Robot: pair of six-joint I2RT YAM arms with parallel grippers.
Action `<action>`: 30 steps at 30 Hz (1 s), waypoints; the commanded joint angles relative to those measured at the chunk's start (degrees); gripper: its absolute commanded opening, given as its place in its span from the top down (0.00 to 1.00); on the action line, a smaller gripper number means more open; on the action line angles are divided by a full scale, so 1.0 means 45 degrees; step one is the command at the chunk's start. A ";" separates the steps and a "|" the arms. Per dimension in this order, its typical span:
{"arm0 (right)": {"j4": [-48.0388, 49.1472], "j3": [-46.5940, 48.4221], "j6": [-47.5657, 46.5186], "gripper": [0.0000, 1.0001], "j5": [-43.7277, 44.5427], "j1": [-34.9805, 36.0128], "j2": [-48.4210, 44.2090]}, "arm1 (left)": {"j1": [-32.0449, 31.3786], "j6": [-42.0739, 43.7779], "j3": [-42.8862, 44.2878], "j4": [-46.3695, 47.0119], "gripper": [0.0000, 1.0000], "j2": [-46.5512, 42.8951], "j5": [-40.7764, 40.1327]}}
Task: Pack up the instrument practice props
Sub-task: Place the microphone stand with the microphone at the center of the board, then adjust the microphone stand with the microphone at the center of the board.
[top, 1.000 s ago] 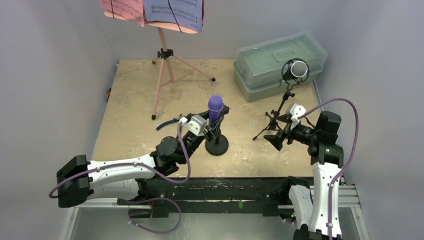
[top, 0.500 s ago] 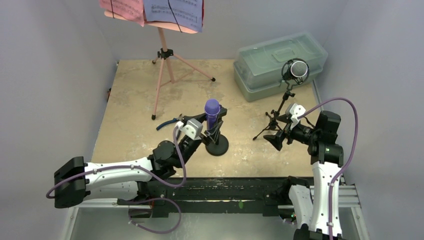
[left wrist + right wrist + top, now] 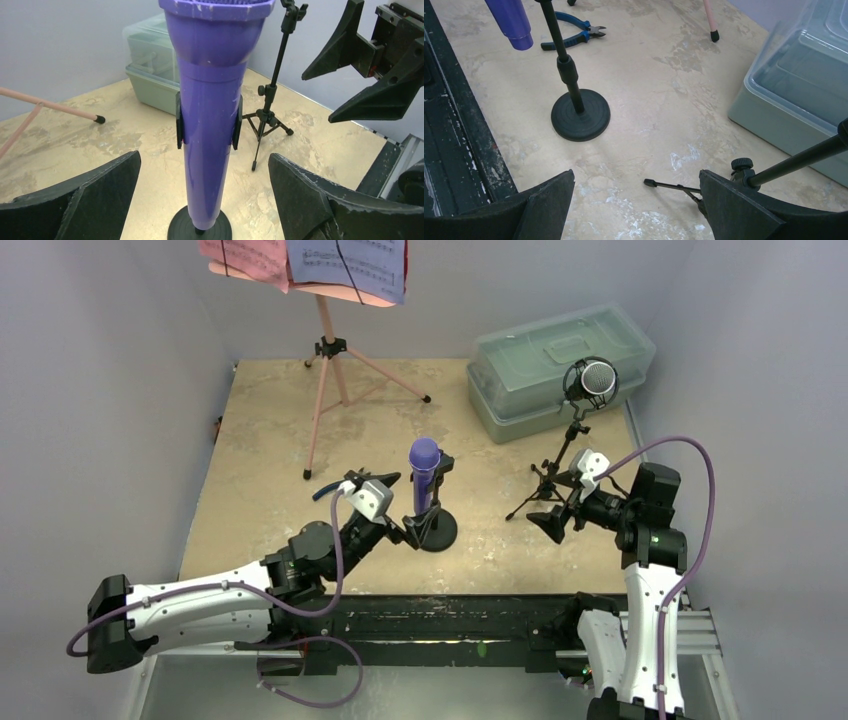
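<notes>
The left pincer (image 3: 204, 156) is spread wide and grips nothing. Its two fingers sit low on either side of the purple mic (image 3: 210, 100), which lines up with the gap between them. Neither finger touches it, and I cannot tell whether it is inside the gap or just ahead. That squared-up, low pose looks meant for closing on the mic's lower shaft, under the clip (image 3: 180, 120) that holds it upright on the round stand (image 3: 580, 117). From there it could be pulled free.

The right pincer (image 3: 635, 175) is also released and empty. It hovers well above the worktop beside the tripod stand (image 3: 560, 465), with one foot of the stand showing in its gap and the rod crossing just over one finger. It seems placed to steady or take that stand, which carries the silver mic (image 3: 597, 380) at its top.

Further out, blue-handled pliers (image 3: 569, 37) lie on the worktop (image 3: 270, 440) beyond the round stand. At the back, the rack (image 3: 325, 370) is fully set up with the sheets (image 3: 345, 260) on its panel. The lidded box (image 3: 560, 365) sits shut in the far right corner. By my reading, nothing is packed yet.
</notes>
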 commanded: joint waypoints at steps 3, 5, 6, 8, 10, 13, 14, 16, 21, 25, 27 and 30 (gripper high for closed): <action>-0.0780 0.0329 -0.1101 0.01 -0.0615 0.0020 0.0177 | 0.0194 -0.0142 0.1319 -0.1636 0.00 0.0072 0.1175; -0.0819 0.0342 -0.1165 0.01 -0.0653 0.0020 0.0159 | 0.0391 -0.0070 0.1638 -0.1546 0.00 0.0419 0.1432; -0.0805 0.0333 -0.1156 0.01 -0.0654 0.0020 0.0133 | 0.0524 -0.0036 0.1765 -0.1457 0.00 0.0590 0.1577; -0.0759 0.0304 -0.1118 0.01 -0.0637 0.0020 0.0089 | 0.0872 -0.0013 0.2020 -0.1248 0.04 0.0918 0.2024; -0.0742 0.0294 -0.1090 0.01 -0.0634 0.0018 0.0036 | 0.1268 -0.0102 0.2209 -0.0977 0.08 0.1230 0.2519; -0.0737 0.0285 -0.1088 0.01 -0.0663 0.0030 -0.0006 | 0.1668 -0.0080 0.2397 -0.0564 0.14 0.1615 0.2642; -0.0737 0.0292 -0.1088 0.01 -0.0650 0.0031 -0.0012 | 0.1695 0.0032 0.2451 -0.0407 0.16 0.1731 0.2563; -0.0737 0.0285 -0.1088 0.01 -0.0654 0.0020 -0.0023 | 0.1698 0.0263 0.2567 -0.0180 0.23 0.1934 0.2425; -0.0735 0.0283 -0.1088 0.01 -0.0654 0.0020 -0.0022 | 0.1699 0.1046 0.2870 -0.0064 0.38 0.2271 0.2332; -0.0737 0.0280 -0.1088 0.01 -0.0654 0.0020 -0.0047 | 0.1699 0.1371 0.2939 -0.0084 0.78 0.2368 0.2562; -0.0737 0.0278 -0.1088 0.01 -0.0654 0.0022 -0.0052 | 0.1699 0.1555 0.2949 -0.0087 0.91 0.2378 0.2782; -0.0736 0.0277 -0.1088 0.01 -0.0670 0.0018 -0.0035 | 0.1711 0.1955 0.3064 -0.0065 1.00 0.2426 0.3222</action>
